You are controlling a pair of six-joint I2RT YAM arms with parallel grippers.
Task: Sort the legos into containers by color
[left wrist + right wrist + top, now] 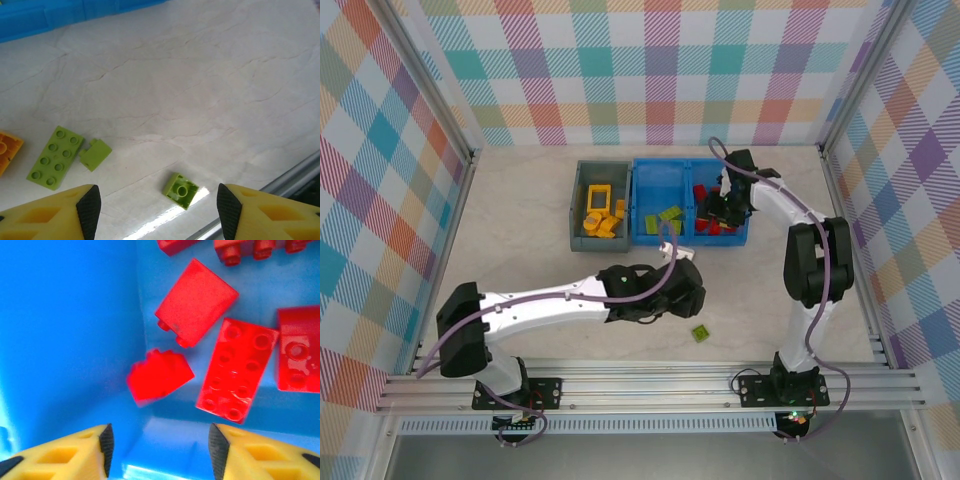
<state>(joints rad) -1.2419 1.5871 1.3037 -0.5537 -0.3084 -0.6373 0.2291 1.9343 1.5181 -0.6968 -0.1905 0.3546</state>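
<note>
Over the table my left gripper stands open, with nothing between its fingers. A small lime green lego lies upside down on the table just ahead of the jaws. A green flat lego, a small green piece and an orange lego lie to its left. My right gripper is open above the right compartment of the blue container. A blurred red lego is loose below it, beside other red legos. Yellow legos fill the grey container.
Green legos lie in the blue bin's left compartment. The metal rail of the table's near edge runs close to the small green lego. Checked walls enclose the table on three sides.
</note>
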